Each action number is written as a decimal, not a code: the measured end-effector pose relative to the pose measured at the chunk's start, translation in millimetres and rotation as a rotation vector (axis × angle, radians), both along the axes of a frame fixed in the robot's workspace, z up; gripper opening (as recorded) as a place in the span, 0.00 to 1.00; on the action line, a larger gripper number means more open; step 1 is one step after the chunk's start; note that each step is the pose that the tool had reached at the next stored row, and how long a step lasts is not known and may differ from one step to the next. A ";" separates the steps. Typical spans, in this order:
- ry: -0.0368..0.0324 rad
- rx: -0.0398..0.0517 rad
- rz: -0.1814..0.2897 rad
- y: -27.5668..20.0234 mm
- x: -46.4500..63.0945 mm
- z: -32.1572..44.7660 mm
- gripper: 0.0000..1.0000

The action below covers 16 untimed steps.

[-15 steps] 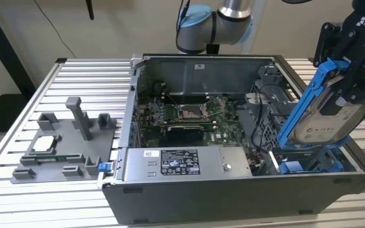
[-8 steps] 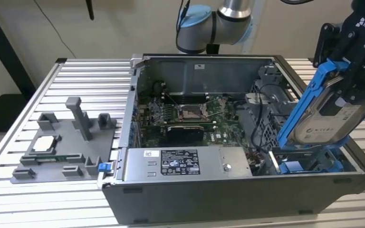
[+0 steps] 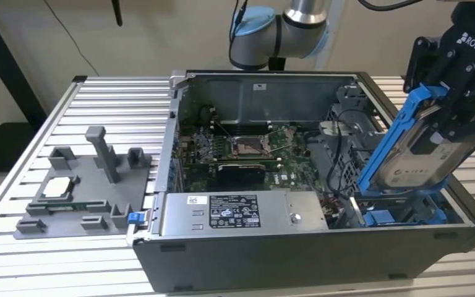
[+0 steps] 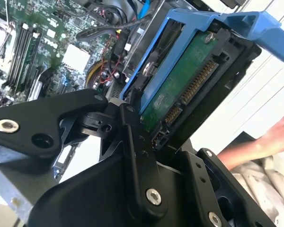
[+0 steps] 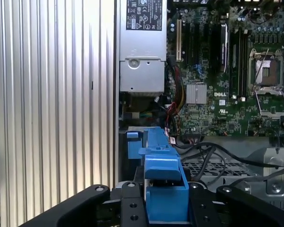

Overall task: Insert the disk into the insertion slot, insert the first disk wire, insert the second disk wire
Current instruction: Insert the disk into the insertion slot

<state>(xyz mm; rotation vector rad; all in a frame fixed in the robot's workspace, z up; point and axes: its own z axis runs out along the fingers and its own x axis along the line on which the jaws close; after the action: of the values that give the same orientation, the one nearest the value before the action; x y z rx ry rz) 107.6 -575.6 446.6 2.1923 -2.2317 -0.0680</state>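
Your gripper (image 3: pixel 450 114) is at the exterior view's right, above the open computer case (image 3: pixel 303 260). Its fingers (image 4: pixel 132 137) are clenched on the disk (image 3: pixel 410 154) in its blue carrier frame, one on each broad face of the disk. The disk stands steeply tilted. Its upper end leans to the far right, beyond the case's right wall, and its lower end points down into the near right corner of the case. There it comes very close to the second blue carrier (image 3: pixel 398 218), which lies low in the drive bay (image 3: pixel 349 179). I cannot tell if the two are touching.

In the second wrist view you see the green circuit board side of the disk (image 4: pixel 180 90) and its connector edge, which is free. A person's hand (image 4: pixel 274 135) is outside the case, well apart from the disk.

The case has no lid, so the room above it is open. The room around the disk's lower end is narrow: the right wall is just beside it and black cables (image 3: pixel 336 142) run between the bay and the motherboard (image 3: pixel 291 173). The power supply (image 3: pixel 237 213) fills the near side of the case.

On the table (image 3: pixel 97 93), at the exterior view's left, a grey fixture (image 3: pixel 97 167) carries a processor chip (image 3: pixel 56 185), well apart from the case.
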 end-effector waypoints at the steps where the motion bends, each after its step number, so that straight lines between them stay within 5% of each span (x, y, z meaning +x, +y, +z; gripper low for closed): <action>1: -0.0001 0.0039 0.000 0.1 0.6 -1.4 0.00; 16: 0.0000 0.0064 0.000 -0.4 5.5 -8.0 0.00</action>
<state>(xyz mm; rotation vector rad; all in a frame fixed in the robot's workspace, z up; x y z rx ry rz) 113.0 -576.0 438.6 2.1956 -2.2346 -0.0753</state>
